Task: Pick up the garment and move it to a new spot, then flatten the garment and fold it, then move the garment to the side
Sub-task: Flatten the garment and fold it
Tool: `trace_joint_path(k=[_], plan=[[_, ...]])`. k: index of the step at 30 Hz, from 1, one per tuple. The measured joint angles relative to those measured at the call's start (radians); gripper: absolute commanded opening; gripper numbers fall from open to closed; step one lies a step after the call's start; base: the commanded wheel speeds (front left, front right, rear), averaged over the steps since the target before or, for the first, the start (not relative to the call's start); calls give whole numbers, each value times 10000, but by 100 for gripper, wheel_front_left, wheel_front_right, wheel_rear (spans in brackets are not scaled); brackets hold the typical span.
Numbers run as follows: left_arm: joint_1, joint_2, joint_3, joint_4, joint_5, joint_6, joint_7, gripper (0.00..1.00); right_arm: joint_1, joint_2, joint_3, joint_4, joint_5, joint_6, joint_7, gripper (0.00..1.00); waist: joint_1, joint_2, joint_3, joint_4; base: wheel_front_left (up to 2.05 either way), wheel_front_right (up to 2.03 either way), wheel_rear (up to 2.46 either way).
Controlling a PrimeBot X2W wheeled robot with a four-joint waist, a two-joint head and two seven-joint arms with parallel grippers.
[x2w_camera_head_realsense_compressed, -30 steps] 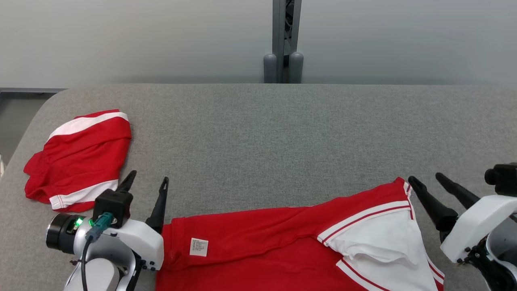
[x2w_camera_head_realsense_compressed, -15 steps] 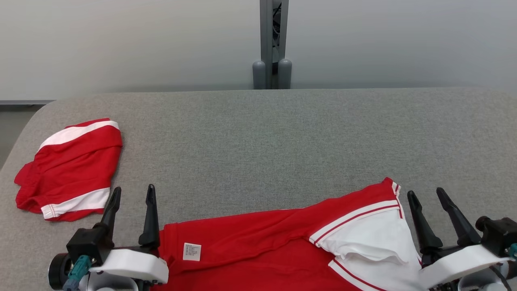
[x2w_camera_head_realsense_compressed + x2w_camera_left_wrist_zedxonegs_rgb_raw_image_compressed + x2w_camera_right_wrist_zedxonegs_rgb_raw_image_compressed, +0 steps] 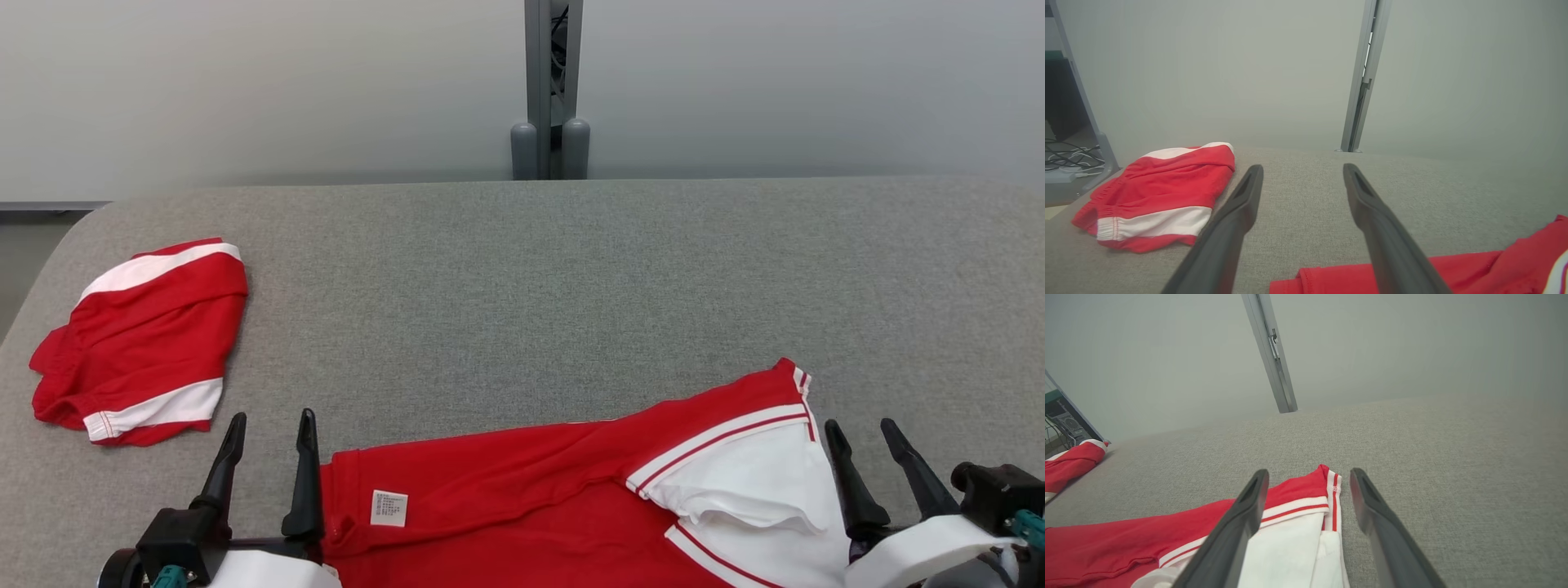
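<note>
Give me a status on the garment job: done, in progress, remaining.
Done: one small red-and-white garment looks folded at the left of the table. In hand: nothing gripped; the left gripper and right gripper stand open at either end of the larger red garment, which lies stretched out but creased along the near edge. Left: flattening it, folding it, moving it aside.

The garment (image 3: 522, 498) lies between the spread left tool (image 3: 273, 415) and right tool (image 3: 859, 424).

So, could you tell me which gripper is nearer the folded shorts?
Left. The left gripper sits by the near right corner of the shorts; the right gripper is far to their right.
</note>
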Motion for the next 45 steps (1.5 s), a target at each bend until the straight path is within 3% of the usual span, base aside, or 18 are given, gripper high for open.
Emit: trace_joint_path(k=[11,21,31,32,33,35,45], plan=[[-265,-234,407,115,485,-600,0,100,-374,286,-79,1578,763,0,1087,100,0,0,382,98,0,0,0],[-461,-247,405,-82,711,-686,0,100,-956,408,73,3116,1202,0,1321,100,0,0,565,252,0,0,0],[-502,-249,385,-155,729,-685,0,100,-1365,477,947,3622,1827,-13,1143,100,0,0,607,279,0,0,0],[-502,-249,378,-155,727,-685,0,100,-1389,464,1011,3659,1889,-13,1131,82,0,0,608,278,0,0,0],[-502,-249,370,-155,727,-685,0,100,-1414,431,1089,3714,1937,-13,1126,38,0,0,613,278,0,0,0],[-502,-249,341,-151,727,-685,0,100,-1477,345,1248,3791,2006,-13,1091,0,0,0,618,282,0,0,0],[-574,-245,263,-63,698,-646,0,100,-1944,-111,1580,4293,2378,23,838,0,0,0,536,270,0,0,0]])
